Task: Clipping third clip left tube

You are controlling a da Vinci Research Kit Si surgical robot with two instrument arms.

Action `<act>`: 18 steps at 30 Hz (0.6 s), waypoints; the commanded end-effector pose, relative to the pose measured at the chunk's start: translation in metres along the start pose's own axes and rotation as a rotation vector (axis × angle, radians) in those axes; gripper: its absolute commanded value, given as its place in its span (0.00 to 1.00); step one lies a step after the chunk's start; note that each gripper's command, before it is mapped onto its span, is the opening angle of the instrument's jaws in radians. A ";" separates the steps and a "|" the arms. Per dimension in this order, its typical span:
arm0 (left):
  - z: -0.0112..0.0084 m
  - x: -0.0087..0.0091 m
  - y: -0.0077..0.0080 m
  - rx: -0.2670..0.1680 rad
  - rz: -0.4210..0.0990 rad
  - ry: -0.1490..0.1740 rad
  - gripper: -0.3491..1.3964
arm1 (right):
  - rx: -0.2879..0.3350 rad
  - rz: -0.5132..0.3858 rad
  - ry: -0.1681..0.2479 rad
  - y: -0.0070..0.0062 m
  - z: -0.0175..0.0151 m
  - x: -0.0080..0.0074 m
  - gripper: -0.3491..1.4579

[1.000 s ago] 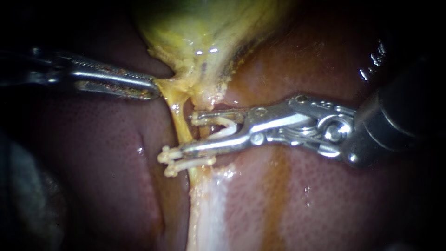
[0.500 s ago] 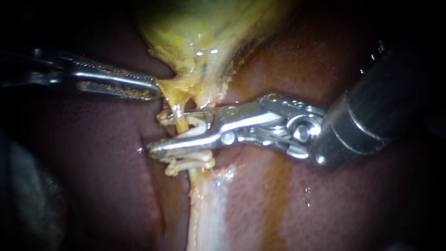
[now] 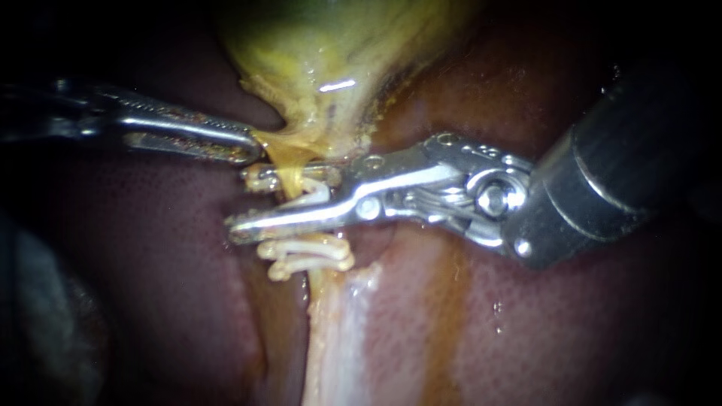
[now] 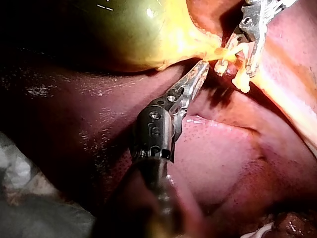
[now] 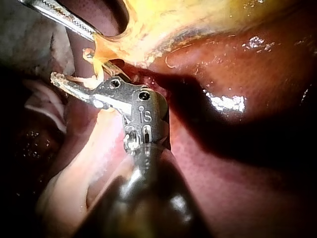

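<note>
Right instrument point(image 3: 241, 203) jaws holding white clip point(image 3: 317, 200) astride tube point(image 3: 291, 180), tube largely hidden there, left instrument point(image 3: 252, 150) jaws clamped on yellow tissue point(image 3: 289, 144), placed clips point(image 3: 308, 256) just below

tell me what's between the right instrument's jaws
The yellow tube, crossing the gap inside the white clip that the right instrument holds; the endoscope view shows it best.

The right instrument point(image 3: 240, 203), silver jaws on a dark shaft, has slid further across the thin yellow tube point(image 3: 294, 180). The tube now lies between its jaws, inside the open white clip point(image 3: 317, 200) they carry. The two white clips point(image 3: 304, 257) already on the tube now show just below its lower jaw.
</note>
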 end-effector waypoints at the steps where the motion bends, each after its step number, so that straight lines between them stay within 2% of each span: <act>1: 0.0000 0.0000 0.0000 0.000 0.000 0.000 0.00 | 0.002 0.002 0.002 0.0000 -0.0001 0.0002 0.44; 5: 0.0000 0.0000 0.0000 0.000 0.000 0.000 0.00 | 0.004 0.005 0.003 -0.0002 -0.0005 0.0007 0.39; 10: 0.0000 0.0000 0.0000 0.000 0.000 0.000 0.00 | 0.006 0.059 0.005 0.0000 -0.0009 0.0009 0.31; 15: 0.0000 0.0000 0.0000 0.000 0.000 0.000 0.00 | 0.006 0.100 0.000 0.0003 -0.0016 0.0007 0.16; 18: 0.0000 0.0000 0.0000 0.000 0.000 0.000 0.00 | 0.007 0.153 -0.002 0.0004 -0.0021 0.0006 0.04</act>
